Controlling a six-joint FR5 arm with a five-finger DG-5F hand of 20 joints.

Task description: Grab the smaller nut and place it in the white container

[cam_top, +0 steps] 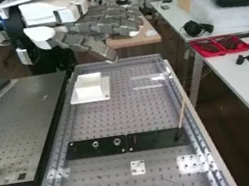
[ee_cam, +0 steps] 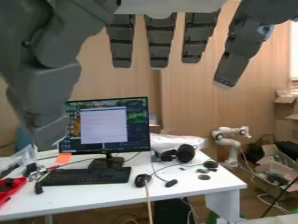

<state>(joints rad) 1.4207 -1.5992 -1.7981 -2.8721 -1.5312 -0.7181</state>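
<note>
At the far end of the perforated metal worktop (cam_top: pixel 134 109), a dark-grey robotic hand (cam_top: pixel 106 23) hangs spread. A square white container (cam_top: pixel 91 91) lies between it and the flat black bar (cam_top: pixel 108 151).

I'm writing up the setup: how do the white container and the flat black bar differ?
The white container is white, while the flat black bar is black. The container stands up boxy; the bar lies low and long. The container sits nearer the arm, the bar nearer the bench's near end. Both rest on the perforated bench.
</note>
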